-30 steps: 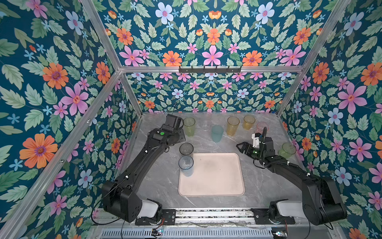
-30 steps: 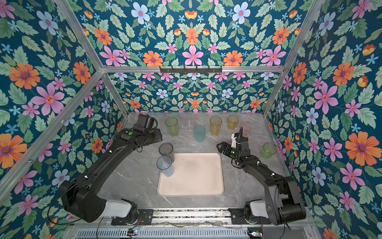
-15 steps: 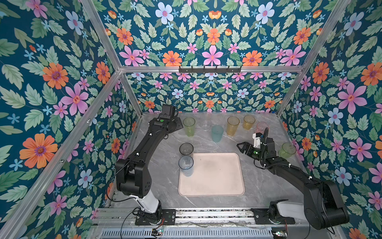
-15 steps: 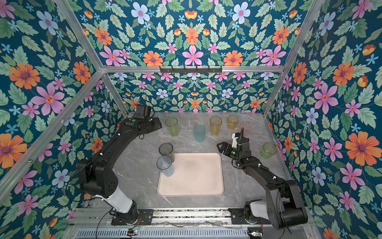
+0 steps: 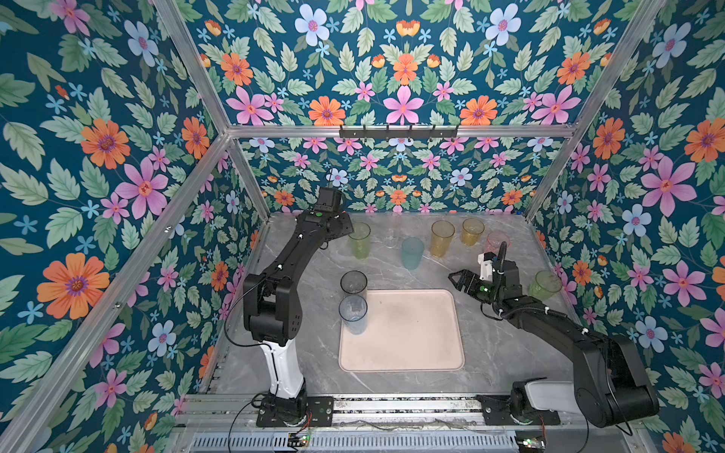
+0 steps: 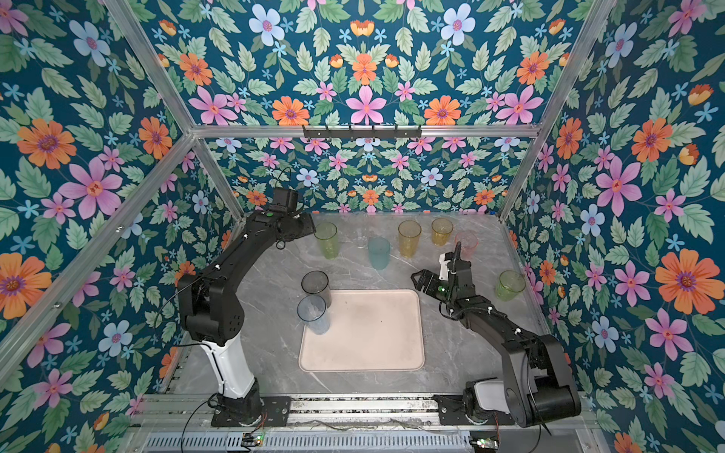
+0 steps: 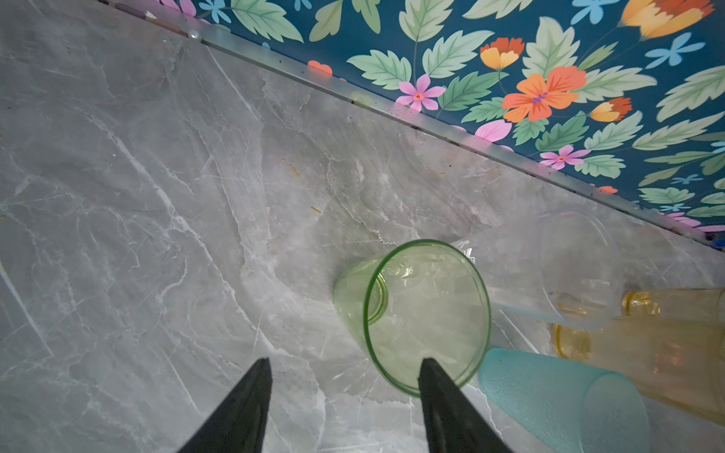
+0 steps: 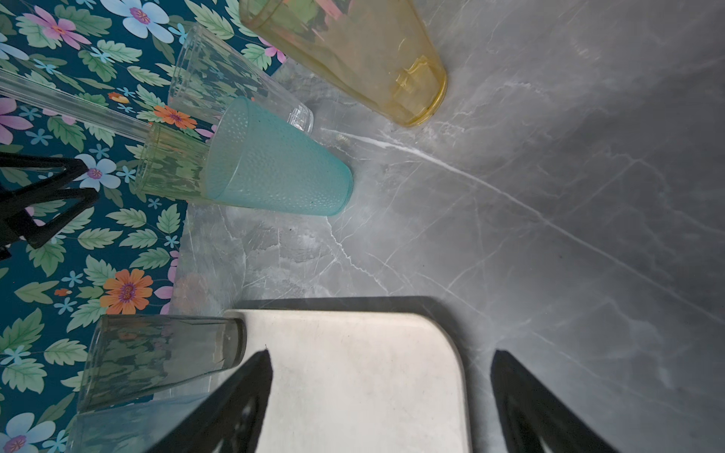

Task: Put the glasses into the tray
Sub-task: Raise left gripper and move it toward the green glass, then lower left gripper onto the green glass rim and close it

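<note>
LEFT TO RIGHT: Well beyond the far-left corner of the tray, the left jaws stand open at a tall green tumbler. One finger is over its mouth and the other is outside the rim, so they hold nothing. At that same corner a smoky grey tumbler stands upright; whether its base sits on the rim or just off it cannot be told. Just nearer, a pale blue tumbler stands inside the tray's left edge. The rest of the tray's floor lies bare. Open bench runs between the tray's far edge and the back row: a clear tumbler, teal tumbler, tall amber tumbler, short amber tumbler and pink tumbler. Above the tray's far-right corner the right jaws hang spread wide, holding nothing. A short green tumbler stands right of the tray, close to the bench's right edge.
</note>
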`<action>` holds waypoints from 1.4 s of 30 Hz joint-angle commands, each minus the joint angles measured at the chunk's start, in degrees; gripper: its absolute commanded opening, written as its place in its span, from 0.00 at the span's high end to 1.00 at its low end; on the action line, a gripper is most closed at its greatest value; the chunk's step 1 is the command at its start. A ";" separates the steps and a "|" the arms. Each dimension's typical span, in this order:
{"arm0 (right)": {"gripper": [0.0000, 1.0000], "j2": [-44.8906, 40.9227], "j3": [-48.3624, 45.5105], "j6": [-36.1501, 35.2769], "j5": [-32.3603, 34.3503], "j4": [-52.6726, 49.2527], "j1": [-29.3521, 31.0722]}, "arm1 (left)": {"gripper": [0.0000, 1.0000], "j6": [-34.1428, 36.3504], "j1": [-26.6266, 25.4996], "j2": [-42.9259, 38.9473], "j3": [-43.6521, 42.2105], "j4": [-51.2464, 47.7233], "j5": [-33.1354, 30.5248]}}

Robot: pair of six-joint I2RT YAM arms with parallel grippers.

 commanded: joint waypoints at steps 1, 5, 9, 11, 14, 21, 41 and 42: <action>0.12 0.88 0.54 0.68 -0.62 1.61 0.06 | 0.37 1.67 0.10 1.54 1.71 -1.93 -1.43; 0.12 1.82 1.24 0.63 -0.06 0.52 0.10 | 0.37 2.12 0.04 3.89 3.73 -3.20 -1.31; 0.12 1.39 1.56 0.02 0.60 -0.77 0.13 | 0.36 2.35 0.05 5.50 5.06 -3.68 -0.85; 0.12 1.31 1.50 0.02 0.88 -0.76 0.07 | 0.35 2.64 -0.02 6.59 6.07 -4.26 -0.33; 0.12 1.50 1.64 -0.07 1.12 -1.05 0.08 | 0.37 2.92 0.01 8.12 7.65 -5.31 0.30; 0.12 1.82 1.82 -0.05 1.11 -1.13 0.06 | 0.53 3.18 -0.02 10.75 9.62 -5.87 2.67; 0.12 1.61 2.35 -0.13 2.07 -2.85 0.06 | 0.79 3.26 -0.30 16.61 14.77 -8.54 3.90; 0.12 1.61 2.35 -0.14 2.09 -2.88 0.04 | 0.81 3.18 -0.28 16.81 14.98 -8.61 3.97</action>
